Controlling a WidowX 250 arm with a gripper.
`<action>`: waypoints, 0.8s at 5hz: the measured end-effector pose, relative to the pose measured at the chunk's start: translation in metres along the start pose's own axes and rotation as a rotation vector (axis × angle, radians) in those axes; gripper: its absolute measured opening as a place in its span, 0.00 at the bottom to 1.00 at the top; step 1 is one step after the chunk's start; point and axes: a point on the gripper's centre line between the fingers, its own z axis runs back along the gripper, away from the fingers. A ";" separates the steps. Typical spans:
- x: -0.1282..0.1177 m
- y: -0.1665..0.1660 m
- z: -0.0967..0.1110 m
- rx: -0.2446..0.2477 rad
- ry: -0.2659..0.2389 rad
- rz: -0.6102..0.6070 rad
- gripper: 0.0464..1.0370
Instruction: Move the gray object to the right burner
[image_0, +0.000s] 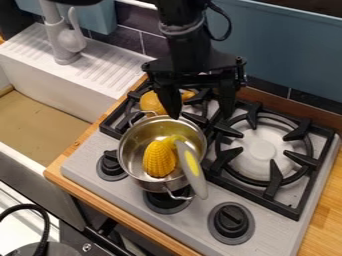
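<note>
The black two-finger end effector (200, 113) is open, fingers spread, above the shiny gray metal pot (139, 145), which sits at the front of the black left grate (112, 131). An off-centre grip could tip it, spilling the yellow toy corn (159, 159) or the leaning gray-and-yellow utensil (196, 176).

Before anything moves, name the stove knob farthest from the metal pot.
The right knob, in front of the right burner; the left knob and middle knob sit close to the pot.
</note>
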 end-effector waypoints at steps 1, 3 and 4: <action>-0.004 0.001 -0.004 0.001 0.028 0.012 0.96; -0.022 -0.010 0.021 -0.067 0.094 0.109 0.96; -0.029 -0.010 0.030 -0.062 0.099 0.120 0.96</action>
